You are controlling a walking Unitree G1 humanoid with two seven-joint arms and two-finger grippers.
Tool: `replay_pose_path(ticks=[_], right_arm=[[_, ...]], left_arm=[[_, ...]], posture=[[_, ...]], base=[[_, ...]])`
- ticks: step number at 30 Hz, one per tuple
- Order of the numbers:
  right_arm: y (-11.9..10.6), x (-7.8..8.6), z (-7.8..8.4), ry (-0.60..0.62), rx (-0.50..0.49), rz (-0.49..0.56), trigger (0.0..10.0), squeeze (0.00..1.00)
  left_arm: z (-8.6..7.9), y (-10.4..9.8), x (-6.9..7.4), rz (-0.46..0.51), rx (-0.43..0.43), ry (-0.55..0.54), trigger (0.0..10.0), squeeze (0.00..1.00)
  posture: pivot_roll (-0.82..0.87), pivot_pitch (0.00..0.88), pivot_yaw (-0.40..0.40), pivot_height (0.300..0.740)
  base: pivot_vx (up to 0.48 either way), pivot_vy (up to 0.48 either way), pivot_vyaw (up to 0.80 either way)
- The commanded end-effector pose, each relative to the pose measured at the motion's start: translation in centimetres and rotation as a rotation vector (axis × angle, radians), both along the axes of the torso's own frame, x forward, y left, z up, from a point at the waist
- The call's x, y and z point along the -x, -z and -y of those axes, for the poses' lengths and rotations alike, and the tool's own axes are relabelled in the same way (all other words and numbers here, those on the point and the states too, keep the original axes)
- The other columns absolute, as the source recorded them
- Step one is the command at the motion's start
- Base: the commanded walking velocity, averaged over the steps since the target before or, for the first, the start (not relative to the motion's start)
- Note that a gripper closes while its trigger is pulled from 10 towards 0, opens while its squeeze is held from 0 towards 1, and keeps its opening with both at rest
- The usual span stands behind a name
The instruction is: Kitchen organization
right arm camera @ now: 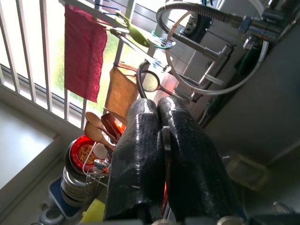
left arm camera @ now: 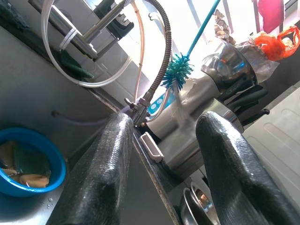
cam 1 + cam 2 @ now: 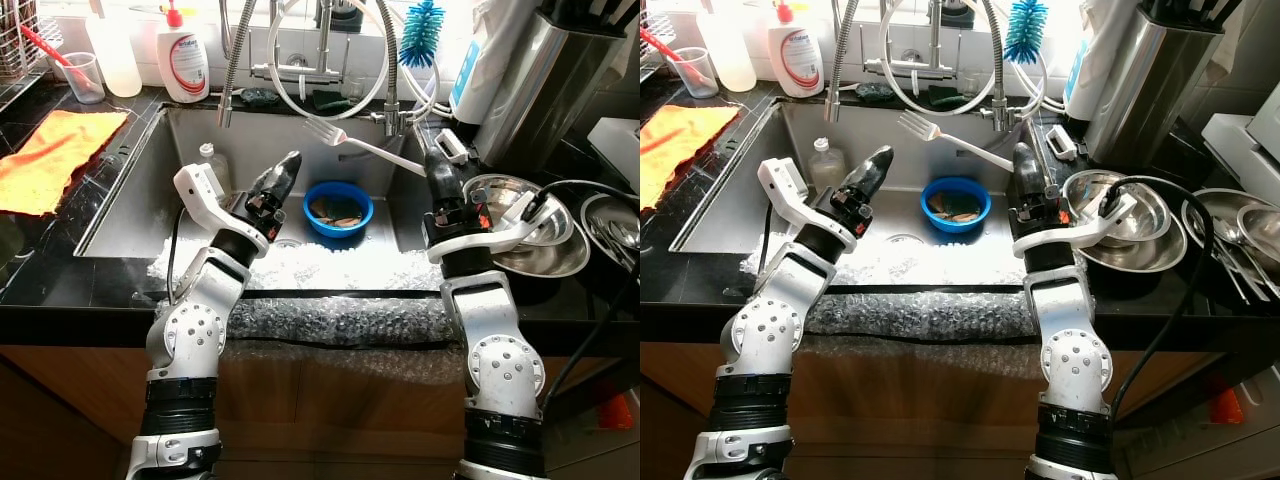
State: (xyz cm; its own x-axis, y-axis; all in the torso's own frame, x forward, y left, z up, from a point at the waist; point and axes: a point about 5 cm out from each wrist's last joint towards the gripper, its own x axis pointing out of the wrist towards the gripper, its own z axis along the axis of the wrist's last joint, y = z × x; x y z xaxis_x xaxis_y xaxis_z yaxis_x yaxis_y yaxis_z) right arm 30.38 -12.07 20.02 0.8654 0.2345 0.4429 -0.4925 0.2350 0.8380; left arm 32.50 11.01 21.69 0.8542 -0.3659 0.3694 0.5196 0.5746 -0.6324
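The robot stands at a black stone counter (image 3: 60, 270) with a stainless steel sink (image 3: 140, 210) sunk into it, and a strip of clear bubble wrap (image 3: 330, 320) is laid over the sink's front edge. Brightly lit bubble wrap lies across the near part of the sink, and a round blue plastic bowl (image 3: 338, 208) with sponges and a scouring pad in it sits further back, near a small clear bottle (image 3: 213, 165) by the left wall.

The right gripper (image 3: 430, 158) is raised over the sink's right edge, its two black fingers pressed together on the handle of a silver metal fork (image 3: 360, 143). The fork juts out to the left over the basin, tines in the air below the coiled chrome tap (image 3: 320, 60). The left gripper (image 3: 285, 172) hangs over the middle of the basin with its fingers apart, holding nothing.

To the right on the counter rest stacked steel bowls (image 3: 540, 230), and behind them stands a tall steel knife block (image 3: 545, 90). A turquoise bottle brush (image 3: 420, 32) hangs by the tap. On the left lies an orange cloth (image 3: 55, 155), with a white soap bottle (image 3: 183, 55) and a clear plastic cup (image 3: 85, 75) along the back ledge.
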Motion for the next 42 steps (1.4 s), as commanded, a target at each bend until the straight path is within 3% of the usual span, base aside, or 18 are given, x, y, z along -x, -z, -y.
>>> replay_pose_path(ticks=[1, 3, 23, 42], right_arm=[[0.0, 0.5, -1.2, -0.038, -0.042, -0.005, 10.0, 0.00], [0.4, 0.7, -1.7, -0.064, 0.021, -0.018, 10.0, 0.00], [-0.3, 1.7, -2.1, -0.149, -0.022, 0.033, 10.0, 0.00], [1.0, 3.4, -2.4, -0.190, 0.081, -0.002, 10.0, 0.00]], left_arm=[[0.2, -0.8, 0.3, 0.036, 0.011, 0.003, 10.0, 0.00], [-0.1, -1.0, 0.3, 0.052, 0.026, -0.010, 10.0, 0.00], [0.1, -0.6, 0.3, 0.054, -0.001, -0.016, 10.0, 0.00], [-0.3, -1.0, -0.1, 0.079, 0.025, -0.087, 10.0, 0.00]], posture=[[-0.02, 0.070, -0.087, 0.740], [-0.03, 0.067, -0.091, 0.740], [-0.04, 0.050, -0.098, 0.740], [-0.04, 0.058, -0.096, 0.740]], base=[[0.000, 0.000, 0.00], [0.000, 0.000, 0.00], [0.000, 0.000, 0.00], [0.000, 0.000, 0.00]])
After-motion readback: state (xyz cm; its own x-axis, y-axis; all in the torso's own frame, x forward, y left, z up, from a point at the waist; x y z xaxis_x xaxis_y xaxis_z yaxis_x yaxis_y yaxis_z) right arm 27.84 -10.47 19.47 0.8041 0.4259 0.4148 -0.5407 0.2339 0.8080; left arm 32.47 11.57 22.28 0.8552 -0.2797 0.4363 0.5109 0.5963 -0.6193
